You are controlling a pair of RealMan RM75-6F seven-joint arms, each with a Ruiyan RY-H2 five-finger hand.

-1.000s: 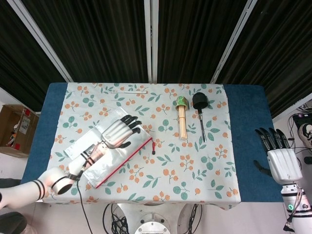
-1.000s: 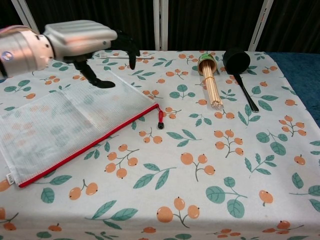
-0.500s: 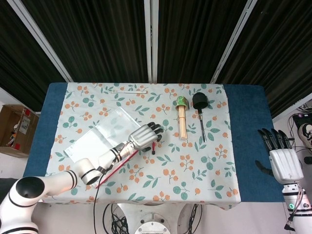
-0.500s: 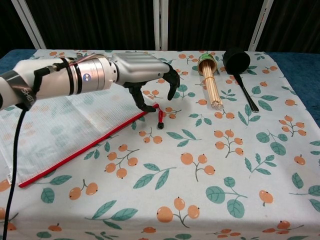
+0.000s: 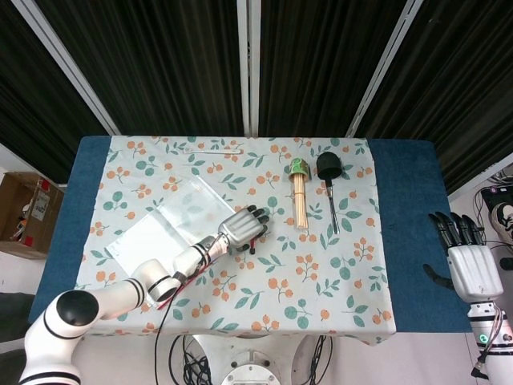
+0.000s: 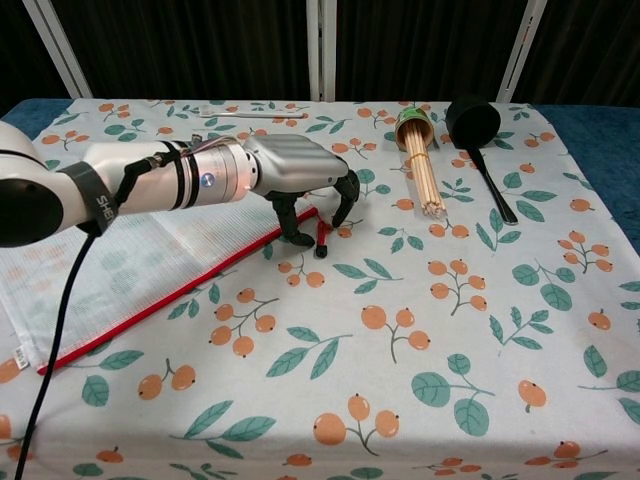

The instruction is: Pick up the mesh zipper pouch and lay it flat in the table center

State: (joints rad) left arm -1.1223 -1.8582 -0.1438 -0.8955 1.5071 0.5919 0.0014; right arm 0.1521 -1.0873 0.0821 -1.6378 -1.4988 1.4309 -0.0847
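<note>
— Head view? Reaching for the pickup: left hand hovering over the pouch corner, left of table centre. Right hand idling off the table edge, fingers spread, holding nothing.

— Chest view? Curling fingers down around the red zipper pull; possibly touching, too tight to tell, grasp not settled. Pouch lying flat under the forearm. Next: needing a firm pinch at that corner, then lifting rightward.

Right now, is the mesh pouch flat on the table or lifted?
Flat. The mesh pouch lies spread on the tablecloth, red zipper edge down along its length; the left hand is over its zipper-pull corner, grip unclear.
</note>
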